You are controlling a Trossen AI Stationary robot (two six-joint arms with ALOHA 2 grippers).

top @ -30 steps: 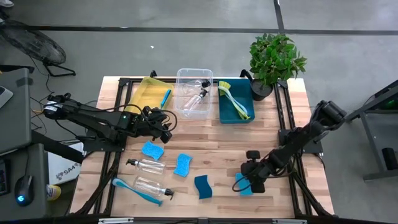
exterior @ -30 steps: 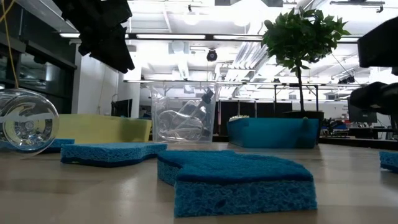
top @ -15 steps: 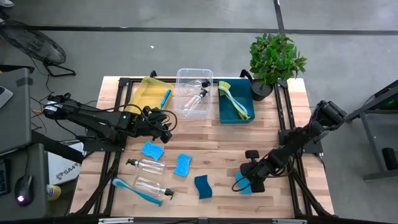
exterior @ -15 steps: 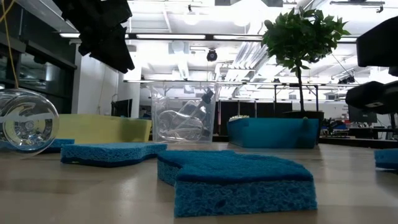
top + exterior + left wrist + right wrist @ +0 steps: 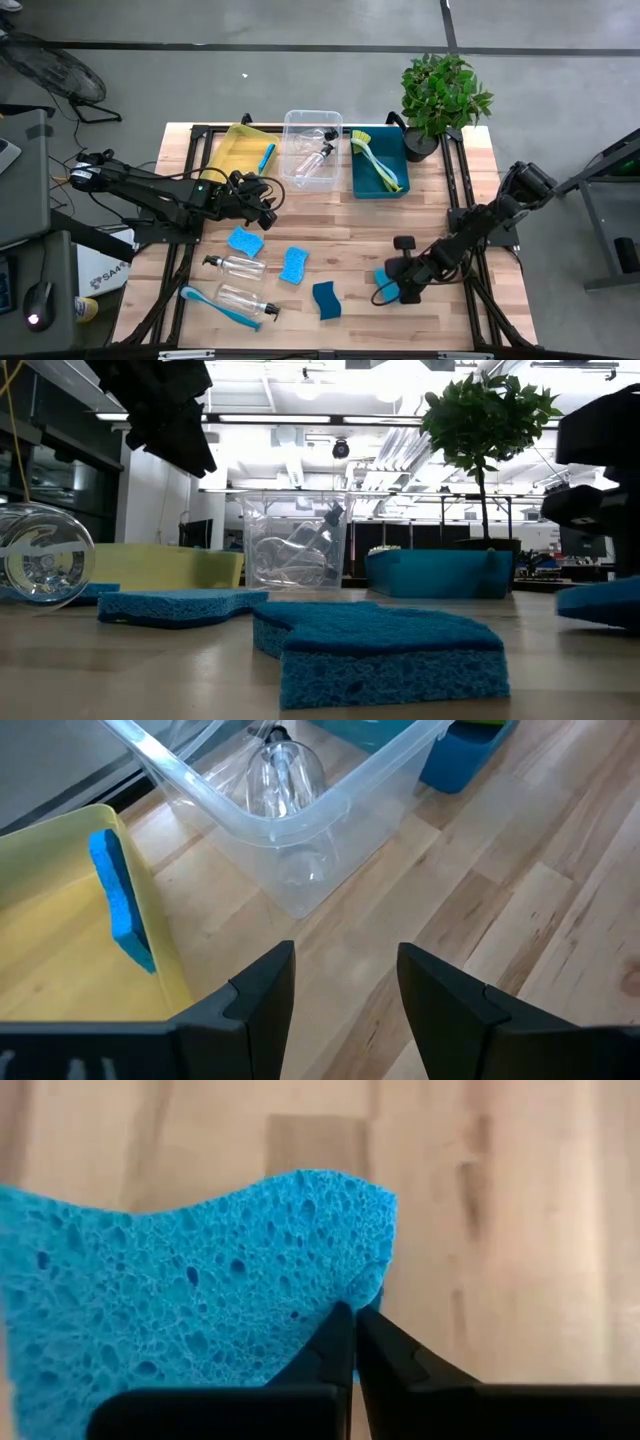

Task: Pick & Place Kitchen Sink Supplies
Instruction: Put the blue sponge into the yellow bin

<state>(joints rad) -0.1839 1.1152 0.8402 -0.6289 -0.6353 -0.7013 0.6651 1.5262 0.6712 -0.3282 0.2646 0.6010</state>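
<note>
Left gripper (image 5: 268,200): hangs open and empty just before the clear plastic bin (image 5: 311,150), its fingers (image 5: 262,990) spread over bare wood.
Yellow plastic bin (image 5: 237,152): left of the clear bin, holding one blue sponge on edge (image 5: 120,900).
Clear bin: holds two clear plastic pump bottles (image 5: 314,157).
Teal plastic bin (image 5: 379,165): right of the clear bin, holding a yellow-green long-handled dish brush (image 5: 374,157).
Loose supplies: three blue sponges (image 5: 295,266), two clear bottles (image 5: 235,266) and a blue brush (image 5: 215,306) lie well in front of the clear bin.
Right gripper (image 5: 392,290): far to the clear bin's front right, pinched shut on the edge of a small blue rectangular sponge (image 5: 190,1300).
Handling: the sponge looks light, soft and compressible; an edge pinch likely suffices, though it may flop.
</note>
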